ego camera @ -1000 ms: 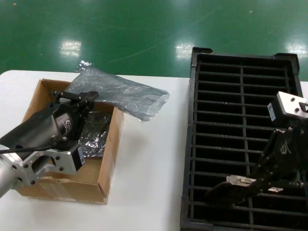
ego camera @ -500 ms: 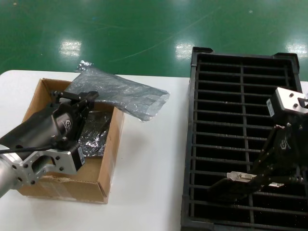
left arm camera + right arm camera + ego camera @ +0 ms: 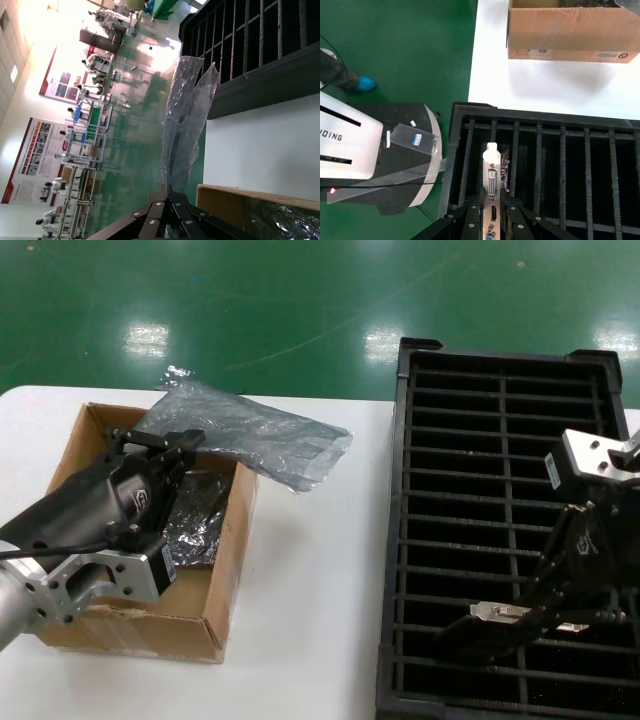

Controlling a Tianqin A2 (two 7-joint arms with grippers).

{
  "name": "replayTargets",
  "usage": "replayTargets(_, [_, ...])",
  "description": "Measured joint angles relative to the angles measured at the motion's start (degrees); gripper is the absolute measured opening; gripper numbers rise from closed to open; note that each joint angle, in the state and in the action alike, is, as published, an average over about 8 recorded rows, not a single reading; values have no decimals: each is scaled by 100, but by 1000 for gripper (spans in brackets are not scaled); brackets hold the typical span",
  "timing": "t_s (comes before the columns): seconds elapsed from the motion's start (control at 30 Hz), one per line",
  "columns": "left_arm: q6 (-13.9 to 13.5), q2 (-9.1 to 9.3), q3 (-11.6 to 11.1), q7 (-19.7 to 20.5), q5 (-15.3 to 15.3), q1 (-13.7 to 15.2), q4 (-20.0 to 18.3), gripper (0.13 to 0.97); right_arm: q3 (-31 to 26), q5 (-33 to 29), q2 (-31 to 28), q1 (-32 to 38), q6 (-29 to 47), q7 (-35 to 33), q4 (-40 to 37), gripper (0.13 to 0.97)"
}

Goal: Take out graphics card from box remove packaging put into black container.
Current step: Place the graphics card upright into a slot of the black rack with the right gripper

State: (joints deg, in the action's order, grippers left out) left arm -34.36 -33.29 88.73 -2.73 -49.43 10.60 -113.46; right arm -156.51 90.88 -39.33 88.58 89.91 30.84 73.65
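Silver bracket of graphics card point(image 3: 492, 187) clamped between fingers of right end effector point(image 3: 520, 619), card edge-on over near rows of black container point(image 3: 500, 420). Bracket ports legible only from right wrist view, along with lower end of card dipping between two ribs; from head view, merely a pale tab ahead of dark fingers. Card board itself mostly hidden behind bracket and fingers. Contact between card and slot floor not determinable.

Container on right part of white bench point(image 3: 310, 570), near edge cut off by frame; far rows of slots unoccupied. Ribs close on both sides of card, little lateral room. Clear strip of bench between container and box point(image 3: 225, 570).

Left end effector point(image 3: 150, 445) over far part of box, at far wall. Fingers seen from left wrist view, closed. Packaging point(image 3: 245, 435) held by left end effector over far right corner of box, sticking out in the air toward container, mouth gaping in left wrist view. Further crinkled silver wrap point(image 3: 195, 515) inside box, partly hidden by left arm, contents not distinguishable.
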Motion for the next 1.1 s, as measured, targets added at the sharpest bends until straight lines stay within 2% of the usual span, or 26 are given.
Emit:
replayTargets(0.5, [0,0,0,0,0,0,0,139,59,-273,371,-113,2,-206,-385,185])
replayTargets(0.97, [0,0,0,0,0,0,0,139,120,-283,533,-222,3,-390,-645,185])
replayTargets(1.1, [0,0,0,0,0,0,0,139,137,-282,533,-235,3,-406,-640,266])
